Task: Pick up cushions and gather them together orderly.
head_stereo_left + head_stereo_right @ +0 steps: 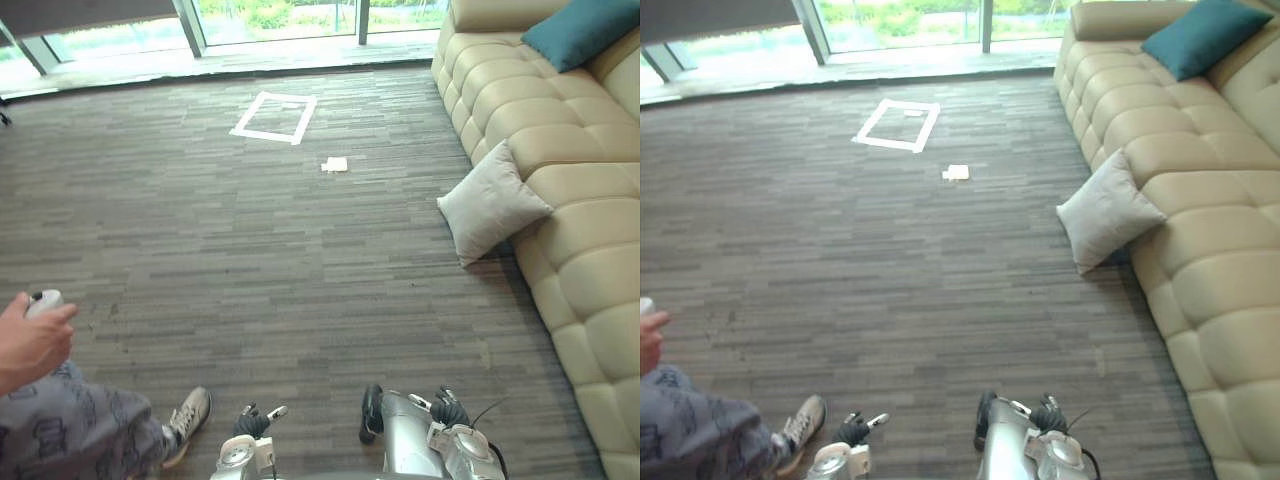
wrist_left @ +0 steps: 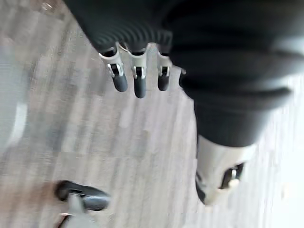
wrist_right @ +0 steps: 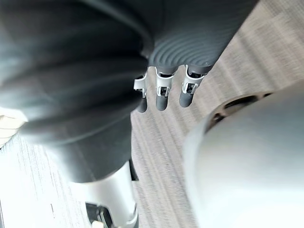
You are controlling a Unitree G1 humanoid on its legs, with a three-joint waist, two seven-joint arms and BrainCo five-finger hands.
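Observation:
A light grey cushion (image 1: 492,203) stands on the carpet, leaning against the front of the beige sofa (image 1: 570,250) at the right. A teal cushion (image 1: 580,30) rests on the sofa's seat at the far end. My left hand (image 1: 252,425) and right hand (image 1: 448,410) hang low at the bottom of the view, far from both cushions. In the left wrist view the fingers (image 2: 135,80) hang straight over bare carpet. The right hand's fingers (image 3: 161,95) hang the same way, with nothing in them.
A person stands at the lower left, a hand (image 1: 30,345) holding a small white device, a shoe (image 1: 188,415) close to my left hand. A white tape square (image 1: 275,117) and a white scrap (image 1: 335,164) lie on the carpet. Windows line the far wall.

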